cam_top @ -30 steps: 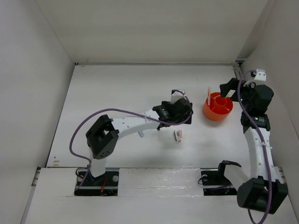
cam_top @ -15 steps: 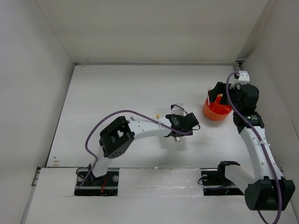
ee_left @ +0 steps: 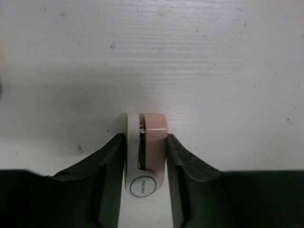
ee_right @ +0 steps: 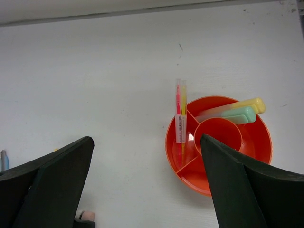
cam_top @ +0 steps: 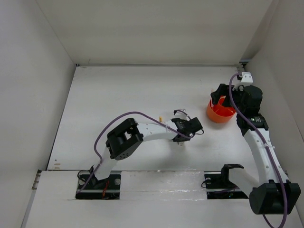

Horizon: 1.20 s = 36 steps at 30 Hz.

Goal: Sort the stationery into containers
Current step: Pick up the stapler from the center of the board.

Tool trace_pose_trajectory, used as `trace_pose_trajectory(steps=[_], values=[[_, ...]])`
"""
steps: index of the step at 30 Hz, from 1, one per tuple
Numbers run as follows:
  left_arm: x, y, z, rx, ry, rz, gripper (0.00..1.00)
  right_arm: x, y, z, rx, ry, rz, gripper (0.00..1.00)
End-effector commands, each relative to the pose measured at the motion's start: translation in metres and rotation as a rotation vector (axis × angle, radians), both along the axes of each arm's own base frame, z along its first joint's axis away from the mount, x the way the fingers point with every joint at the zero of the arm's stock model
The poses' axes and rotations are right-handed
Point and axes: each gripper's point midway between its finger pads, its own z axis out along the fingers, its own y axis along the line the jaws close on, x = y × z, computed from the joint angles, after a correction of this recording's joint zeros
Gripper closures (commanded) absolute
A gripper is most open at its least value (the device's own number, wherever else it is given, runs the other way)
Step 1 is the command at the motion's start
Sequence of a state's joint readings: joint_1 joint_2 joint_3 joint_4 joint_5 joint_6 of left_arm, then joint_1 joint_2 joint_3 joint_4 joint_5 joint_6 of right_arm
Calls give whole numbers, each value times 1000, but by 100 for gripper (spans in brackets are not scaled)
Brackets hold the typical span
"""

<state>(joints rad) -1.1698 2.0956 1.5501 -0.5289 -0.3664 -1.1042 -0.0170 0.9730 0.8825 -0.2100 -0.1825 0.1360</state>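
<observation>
From above, the left arm stretched low to the middle of the tabletop (cam_top: 118, 90). The right arm was bent over the orange tub (cam_top: 216, 116) near the right edge.

At the left wrist, the left gripper (ee_left: 145, 190) clamped the white-and-pink piece (ee_left: 145, 152), which lay on the tabletop.

At the right wrist, the right gripper (ee_right: 146, 138) hung open and empty. Four pens (ee_right: 181, 128) sat in the tub and a blue pen (ee_right: 4, 159) lay outside, so sorting looked over half done.

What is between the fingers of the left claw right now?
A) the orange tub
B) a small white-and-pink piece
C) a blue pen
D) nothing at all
B: the left wrist view shows the small white-and-pink piece pressed between both fingers of the left claw.
</observation>
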Motion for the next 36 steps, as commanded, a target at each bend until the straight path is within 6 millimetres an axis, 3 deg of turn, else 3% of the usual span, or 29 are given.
trace_pose_trajectory(steps=[1, 2, 6, 9, 13, 14, 16, 18, 19, 20, 21, 23, 24, 25, 27, 28, 30, 36], values=[[-12, 22, -20, 68, 54, 15, 75, -1, 5, 32, 9, -78, 16, 0], [-11, 20, -19, 58, 50, 14, 80, -1, 5, 32, 9, -78, 16, 0], [-11, 24, -17, 81, 47, 18, 81, -1, 9, 35, 29, -87, 43, 0], [-9, 21, -9, 57, 30, 0, 100, -1, 12, 38, 45, -94, 66, 0], [4, 5, 10, 7, -48, -76, 100, -3, 15, 34, 55, -85, 92, 0], [6, 6, 12, 9, -78, -105, 100, -2, 16, 25, 62, -62, 103, 0], [23, 1, 44, -11, -202, -166, 100, -3, 22, 21, 84, -52, 159, 0], [27, 4, 55, -16, -261, -208, 100, -6, 30, 13, 103, -29, 211, 0], [29, 5, 76, -18, -321, -281, 100, -7, 35, 11, 109, -30, 236, 0], [33, -10, 95, -93, -383, -329, 100, -13, 44, 13, 127, -30, 298, 0], [28, -4, 89, -84, -401, -388, 100, -14, 50, 11, 147, -18, 329, 0], [23, -22, 136, -229, -562, -551, 100, -26, 67, 11, 181, -14, 443, 0], [17, -23, 142, -266, -607, -607, 100, -28, 71, 10, 193, -4, 474, 0], [7, -12, 124, -258, -610, -665, 100, -32, 75, 6, 204, 6, 498, 0], [-1, -14, 158, -339, -747, -755, 100, -42, 81, -2, 233, 48, 542, 0], [-4, -5, 150, -319, -766, -774, 100, -45, 82, -5, 228, 61, 553, 0], [-1, 0, 166, -297, -855, -795, 100, -58, 95, -11, 218, 87, 596, 0], [7, 5, 167, -163, -933, -884, 100, -95, 133, -11, 279, 117, 764, 3]])
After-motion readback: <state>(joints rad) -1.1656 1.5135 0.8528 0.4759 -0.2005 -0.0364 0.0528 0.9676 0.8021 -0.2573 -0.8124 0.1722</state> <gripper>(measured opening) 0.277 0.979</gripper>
